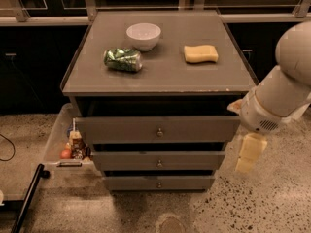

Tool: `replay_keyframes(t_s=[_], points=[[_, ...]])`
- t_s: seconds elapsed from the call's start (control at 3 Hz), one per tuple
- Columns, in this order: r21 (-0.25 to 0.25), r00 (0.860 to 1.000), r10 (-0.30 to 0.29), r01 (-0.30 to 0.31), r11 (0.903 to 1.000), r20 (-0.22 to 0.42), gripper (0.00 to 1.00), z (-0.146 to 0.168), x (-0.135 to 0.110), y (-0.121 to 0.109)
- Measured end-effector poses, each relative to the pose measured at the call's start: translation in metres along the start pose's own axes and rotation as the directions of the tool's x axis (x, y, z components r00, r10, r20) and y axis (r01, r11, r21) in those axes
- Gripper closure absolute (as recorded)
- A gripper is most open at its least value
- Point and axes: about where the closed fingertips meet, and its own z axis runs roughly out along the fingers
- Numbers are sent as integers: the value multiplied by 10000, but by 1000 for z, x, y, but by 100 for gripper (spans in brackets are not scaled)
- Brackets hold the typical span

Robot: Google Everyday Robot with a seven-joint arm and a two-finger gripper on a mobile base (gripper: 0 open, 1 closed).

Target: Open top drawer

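Right of top drawer (158,129): gripper (250,153) hangs; arm (284,91) cut off.

Grey cabinet (165,76), three drawers, taken as landmark
- Top drawer (121,129): widest front, small round knob (160,132) at centre, dark gap between it and the cabinet top
- Two narrower drawers (131,160) below it, each with a knob
- On the cabinet top: white bowl (144,35) at the back; crumpled green can (123,59) in front of it on the left; yellow sponge (200,53) on the right
- Gripper (244,165): cream, hanging off the cabinet's right side, beside the drawer fronts, apart from them
- Clear bin (54,140) of bottles against the cabinet's left side
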Motion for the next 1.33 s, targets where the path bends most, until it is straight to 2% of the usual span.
replay_keyframes(t_s=[0.33,0.67,1.0,1.33], points=[[508,9943,-1034,1020,9935,273,0,30,-6,-4],[1427,9721,-2225,2104,9671,744,0,43,-14,-6],[2508,9545,-2865,2582,9330,829,0,46,-17,-18],[2826,9540,-2879,2543,9249,836,0,43,-20,-25]])
